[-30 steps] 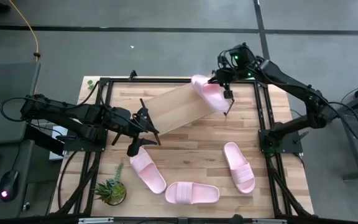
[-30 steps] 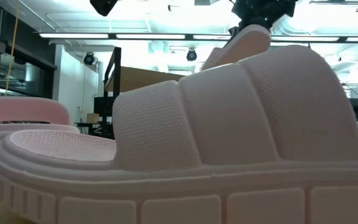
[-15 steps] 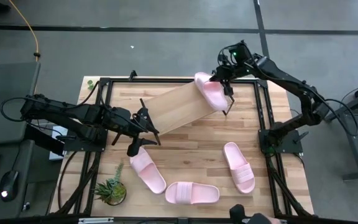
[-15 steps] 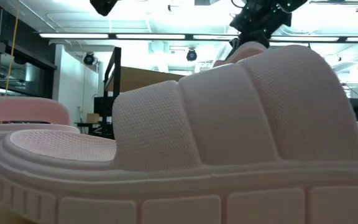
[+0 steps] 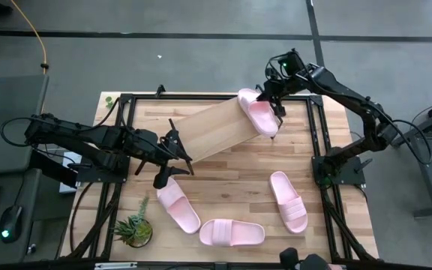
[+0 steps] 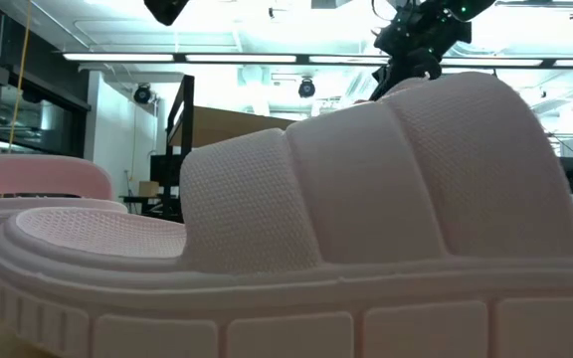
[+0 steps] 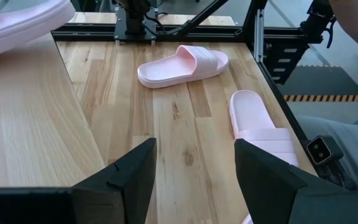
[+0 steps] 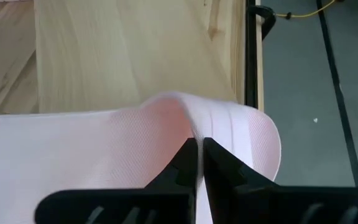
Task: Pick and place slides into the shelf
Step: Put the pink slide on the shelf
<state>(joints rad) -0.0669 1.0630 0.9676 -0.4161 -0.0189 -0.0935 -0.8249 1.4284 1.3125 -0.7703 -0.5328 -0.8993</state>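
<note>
**Pink slide held at the shelf's end**

The right gripper [image 5: 271,105] pinches the strap of a pink slide [image 5: 257,114], holding it over the far-right end of the slanted shelf [image 5: 212,132]. The left gripper [image 5: 172,161], fingers spread and empty, hovers near the shelf's opposite end. Three more slides [image 5: 231,233] lie on the tabletop [image 5: 231,180] in front of the shelf.

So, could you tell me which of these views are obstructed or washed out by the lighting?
Low view: a slide right at the lens fills the picture, with ceiling lights glaring white behind it. Right wrist view: the slide pinched by the right gripper hides the lower half. High and left wrist views: evenly lit, unobstructed.
</note>
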